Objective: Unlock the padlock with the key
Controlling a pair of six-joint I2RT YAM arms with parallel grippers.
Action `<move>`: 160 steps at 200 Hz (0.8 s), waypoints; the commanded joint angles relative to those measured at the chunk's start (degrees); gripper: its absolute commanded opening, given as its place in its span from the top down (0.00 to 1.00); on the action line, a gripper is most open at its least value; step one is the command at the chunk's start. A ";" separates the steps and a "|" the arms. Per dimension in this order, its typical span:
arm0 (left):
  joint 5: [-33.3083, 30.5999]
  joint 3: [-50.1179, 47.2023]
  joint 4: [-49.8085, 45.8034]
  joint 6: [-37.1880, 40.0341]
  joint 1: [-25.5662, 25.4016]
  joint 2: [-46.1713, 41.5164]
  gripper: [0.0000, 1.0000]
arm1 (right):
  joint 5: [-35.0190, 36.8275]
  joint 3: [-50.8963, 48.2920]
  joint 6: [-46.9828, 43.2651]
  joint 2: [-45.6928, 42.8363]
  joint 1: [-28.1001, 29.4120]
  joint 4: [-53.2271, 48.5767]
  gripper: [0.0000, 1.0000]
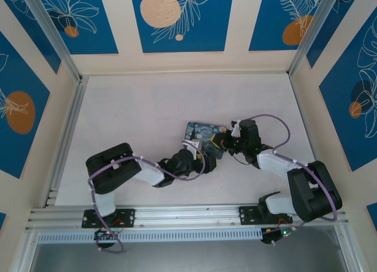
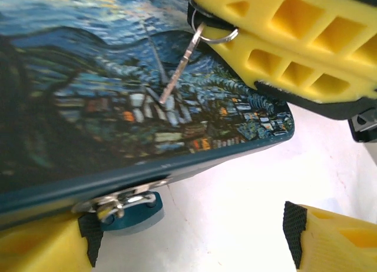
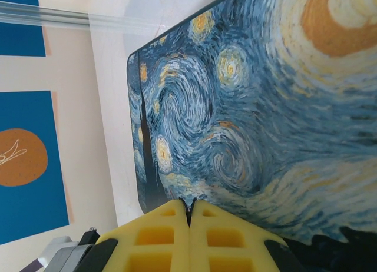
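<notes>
Nearest, the left fingers (image 1: pixel 206 161) stand released and wide apart at the near edge of the box (image 2: pixel 70 188), with bare worktop (image 2: pixel 230 225) between them and nothing in their hold. The padlock (image 2: pixel 121 202) hangs at that same near edge, under the rim and just beside one black finger pad. It looks small, hard, smooth and light. It will likely swing on its fastening, so it wants steadying by the flat sides of its body, leaving the keyhole free; where that hole faces cannot be told. Farther in, over the painted lid (image 3: pixel 265 107) of the box, the key (image 2: pixel 177 72) dangles from a thin wire ring (image 2: pixel 222 36) with its tip down near the lid. The right fingers (image 3: pixel 187 216) are clenched on that ring, above the lid's far side. The key seems thin, stiff and slippery. Held by the ring it can swivel freely, so a pinch on its flat head would probably aim and turn it better.
</notes>
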 commanded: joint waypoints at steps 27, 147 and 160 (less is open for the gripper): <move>0.21 -0.54 8.04 -5.68 -0.29 4.70 0.21 | -0.41 1.32 -1.51 0.86 -0.55 -0.60 1.00; -2.19 0.28 13.30 -10.10 -1.70 3.84 0.26 | -1.22 2.11 -1.83 1.90 -1.19 -0.75 1.00; -2.77 -0.13 15.94 -12.03 -1.70 5.51 0.28 | -1.24 2.13 -1.88 2.00 -1.22 -0.82 1.00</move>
